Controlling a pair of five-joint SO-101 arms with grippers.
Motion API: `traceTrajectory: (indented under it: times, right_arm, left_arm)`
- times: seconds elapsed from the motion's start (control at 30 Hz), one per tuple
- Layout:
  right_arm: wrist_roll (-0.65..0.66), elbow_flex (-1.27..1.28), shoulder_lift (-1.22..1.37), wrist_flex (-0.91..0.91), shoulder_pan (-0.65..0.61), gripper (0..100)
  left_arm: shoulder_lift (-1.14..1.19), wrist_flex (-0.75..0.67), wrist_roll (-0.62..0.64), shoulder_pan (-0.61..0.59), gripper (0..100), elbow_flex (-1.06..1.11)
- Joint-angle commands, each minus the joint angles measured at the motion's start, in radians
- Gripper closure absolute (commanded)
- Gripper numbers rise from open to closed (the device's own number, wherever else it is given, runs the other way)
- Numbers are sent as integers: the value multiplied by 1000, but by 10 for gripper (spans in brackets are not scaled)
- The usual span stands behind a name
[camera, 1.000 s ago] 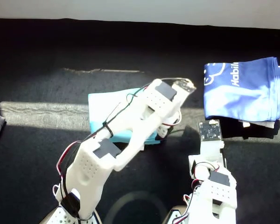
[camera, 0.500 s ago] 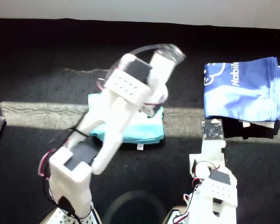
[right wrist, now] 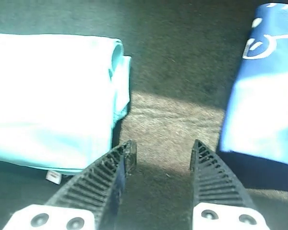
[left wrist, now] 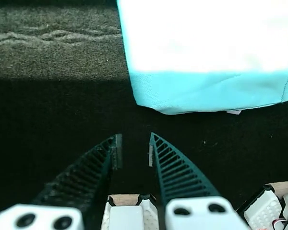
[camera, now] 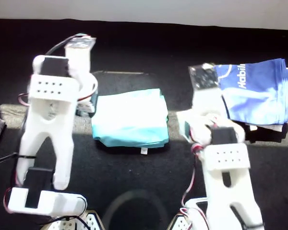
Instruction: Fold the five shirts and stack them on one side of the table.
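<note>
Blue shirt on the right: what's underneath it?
A black folded garment sticks out along the near edge beneath the blue shirt. The blue shirt covers the rest, so how many layers lie under it cannot be seen.

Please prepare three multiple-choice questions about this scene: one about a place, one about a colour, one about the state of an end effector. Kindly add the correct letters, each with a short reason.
1. The blue shirt lies:
A. on the floor
B. over a chair
C. on top of a black shirt

2. The folded shirt lying alone is:
A. turquoise
B. red
C. yellow

3. The right end effector is:
A. shut on a shirt
B. open and empty
C. shut on nothing

Answers:
1 C, black cloth shows under its edge.
2 A, its top and edges are turquoise.
3 B, a gap with only carpet shows between its fingers.
</note>
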Motion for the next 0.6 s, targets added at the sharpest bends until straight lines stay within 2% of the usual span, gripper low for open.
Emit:
traceTrajectory:
  times: [0.0,0.07,0.17,0.37,0.57]
  right_arm:
    - [-167,-182,209,5,-108,756]
    - [-285,-246,338,4,-139,694]
    - [-370,-363,532,2,-165,642]
    - [-434,-616,840,24,-176,641]
    - [-443,-792,1046,97,-200,641]
  left_arm:
    - [-77,-40,3,-70,889,61]
    - [-87,-57,2,-99,889,99]
    - [-88,-58,2,-134,889,134]
    - [-88,-58,2,-171,889,160]
    - [-88,-58,2,-185,889,156]
